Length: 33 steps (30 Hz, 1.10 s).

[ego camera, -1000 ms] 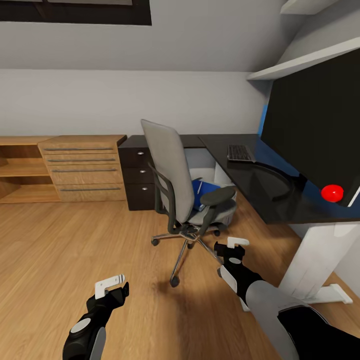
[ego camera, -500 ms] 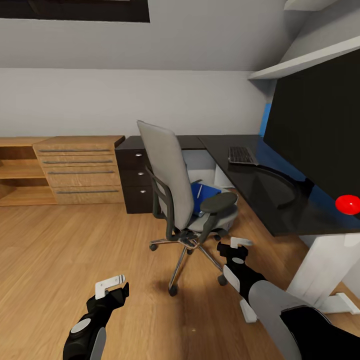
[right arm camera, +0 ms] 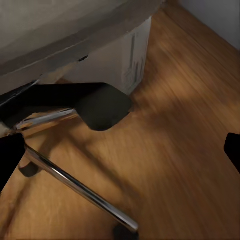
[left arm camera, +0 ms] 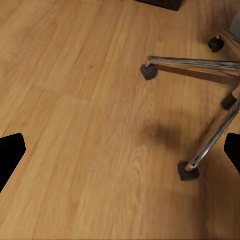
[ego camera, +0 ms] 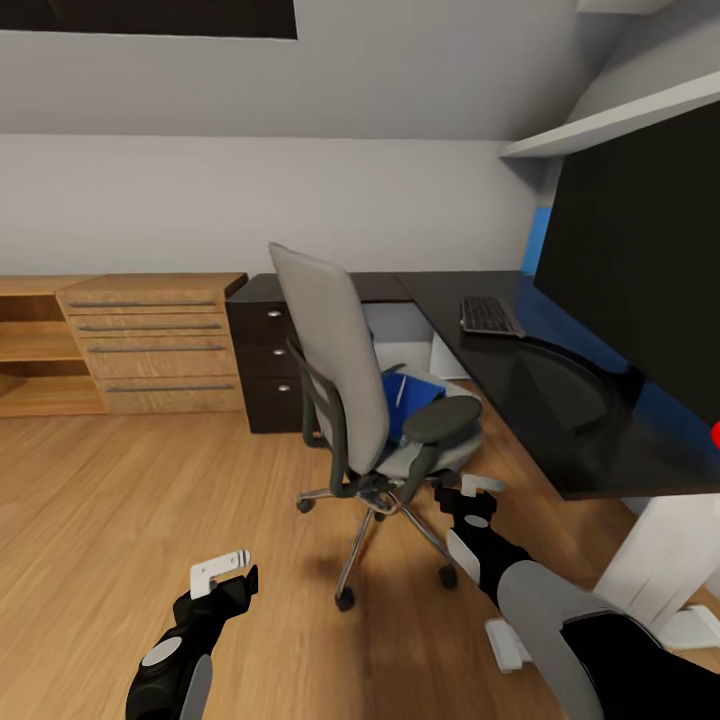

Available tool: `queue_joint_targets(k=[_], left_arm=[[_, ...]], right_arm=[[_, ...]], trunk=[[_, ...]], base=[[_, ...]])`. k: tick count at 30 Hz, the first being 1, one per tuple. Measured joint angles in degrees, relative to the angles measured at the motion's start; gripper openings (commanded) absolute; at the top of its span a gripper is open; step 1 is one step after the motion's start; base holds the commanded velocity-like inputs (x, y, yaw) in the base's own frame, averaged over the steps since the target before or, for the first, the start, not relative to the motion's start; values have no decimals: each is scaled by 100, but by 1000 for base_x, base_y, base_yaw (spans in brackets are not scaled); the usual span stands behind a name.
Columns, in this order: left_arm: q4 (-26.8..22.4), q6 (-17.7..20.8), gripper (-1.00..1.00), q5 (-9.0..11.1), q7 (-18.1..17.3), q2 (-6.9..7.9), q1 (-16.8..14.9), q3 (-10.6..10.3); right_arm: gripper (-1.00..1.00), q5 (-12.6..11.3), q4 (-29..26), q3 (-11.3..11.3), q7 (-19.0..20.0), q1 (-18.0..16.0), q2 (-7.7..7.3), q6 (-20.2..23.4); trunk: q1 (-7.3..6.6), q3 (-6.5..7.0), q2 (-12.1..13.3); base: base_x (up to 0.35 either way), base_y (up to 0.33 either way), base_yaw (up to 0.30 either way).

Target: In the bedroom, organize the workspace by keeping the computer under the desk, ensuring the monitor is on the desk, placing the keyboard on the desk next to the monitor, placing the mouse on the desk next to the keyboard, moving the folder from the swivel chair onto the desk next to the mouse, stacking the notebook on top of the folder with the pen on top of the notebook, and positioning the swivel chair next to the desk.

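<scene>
You are on the approach to the chair [ego camera: 365, 400], so the step in hand looks like fetching the folder [ego camera: 410, 400] off its seat. The folder lies blue and tilted on the seat, at about 11 o'clock from your right hand [ego camera: 470, 500], tucked behind the black armrest [ego camera: 440, 418].

Your right hand hovers low, just beside the chair's chrome base, fingers spread and holding nothing. Your left hand [ego camera: 222, 578] hangs over bare floor [ego camera: 120, 500] at 7 o'clock in the head view, also open and empty; its wrist camera looks down on the chair legs [left arm camera: 200, 65] and casters.

The bench [ego camera: 530, 390] runs along the right, from 1 to 3 o'clock. On it sit the keyboard [ego camera: 490, 316] at 1 o'clock and the monitor [ego camera: 640, 270], huge at the right edge. I cannot make out a mouse, notebook or pen from here. A pale box [right arm camera: 115, 60] stands under the bench behind the chair in the right wrist view, perhaps the computer.

Next, I judge you need to lift the right hand above the seat and come in over or around that armrest, which blocks the straight line to the folder. The chair back shields it from the left. Mind the casters: a nudge may roll the chair away.

A wooden cabinet [ego camera: 150, 345] and dark drawers [ego camera: 262, 365] stand at 10 to 11 o'clock, side by side.
</scene>
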Motion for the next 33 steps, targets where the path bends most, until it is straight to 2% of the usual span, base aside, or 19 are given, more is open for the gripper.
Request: queue_joint_targets(k=[14, 20, 33], left_arm=[[1, 11, 100, 0, -6, 0, 0, 0], [1, 11, 100, 0, -6, 0, 0, 0], [0, 11, 100, 1, -6, 0, 0, 0]], right_arm=[[100, -17, -22, 32, 11, 0, 47, -32], [100, -19, -12, 31, 1, 0, 291, -377], [100, -29, 2, 21, -3, 0, 369, -414]], trunk=[[2, 0, 0], [2, 0, 0], [2, 25, 0]], base=[[31, 0, 0], [0, 0, 23], [0, 0, 241]])
